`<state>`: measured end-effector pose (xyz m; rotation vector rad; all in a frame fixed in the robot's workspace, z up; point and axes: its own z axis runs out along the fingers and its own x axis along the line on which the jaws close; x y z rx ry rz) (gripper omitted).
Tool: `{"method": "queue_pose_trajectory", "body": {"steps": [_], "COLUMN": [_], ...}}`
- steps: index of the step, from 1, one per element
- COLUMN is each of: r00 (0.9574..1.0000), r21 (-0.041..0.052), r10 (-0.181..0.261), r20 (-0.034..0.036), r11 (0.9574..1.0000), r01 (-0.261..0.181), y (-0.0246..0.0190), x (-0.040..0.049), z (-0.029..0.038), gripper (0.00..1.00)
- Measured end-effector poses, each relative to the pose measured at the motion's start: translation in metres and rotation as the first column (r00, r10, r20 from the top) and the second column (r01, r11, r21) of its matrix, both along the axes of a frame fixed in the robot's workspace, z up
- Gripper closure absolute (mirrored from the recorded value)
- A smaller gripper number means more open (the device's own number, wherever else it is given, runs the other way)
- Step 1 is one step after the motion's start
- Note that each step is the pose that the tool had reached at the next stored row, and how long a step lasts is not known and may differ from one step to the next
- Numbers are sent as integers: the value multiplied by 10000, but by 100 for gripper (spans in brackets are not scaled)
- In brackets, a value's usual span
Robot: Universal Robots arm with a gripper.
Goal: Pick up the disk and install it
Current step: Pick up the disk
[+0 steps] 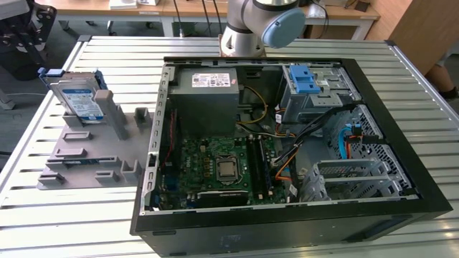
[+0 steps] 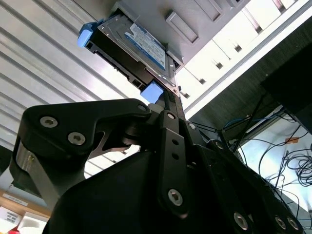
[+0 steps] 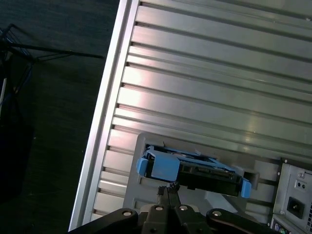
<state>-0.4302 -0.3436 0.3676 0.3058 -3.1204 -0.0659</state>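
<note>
gripper pinched closed, near upright disk

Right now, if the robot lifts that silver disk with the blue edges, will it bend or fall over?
It is probably stiff, not bendy: the disk looks like a flat metal slab. It might tip if nudged, because it stands on its edge in the grey holder. Its blue frame looks like plastic, so it is likely less slippery to grip than bare metal.
</note>
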Motion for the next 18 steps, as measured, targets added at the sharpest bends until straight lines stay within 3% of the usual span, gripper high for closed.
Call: {"method": "queue_pose_trajectory", "body": {"steps": [18], "r00": [9990], "r21": [0], "r10": [438], "r20": [0], "r11": [9990], "r01": [-438], "y": [0], "x": [0], "z": [0], "gripper": [89]}}
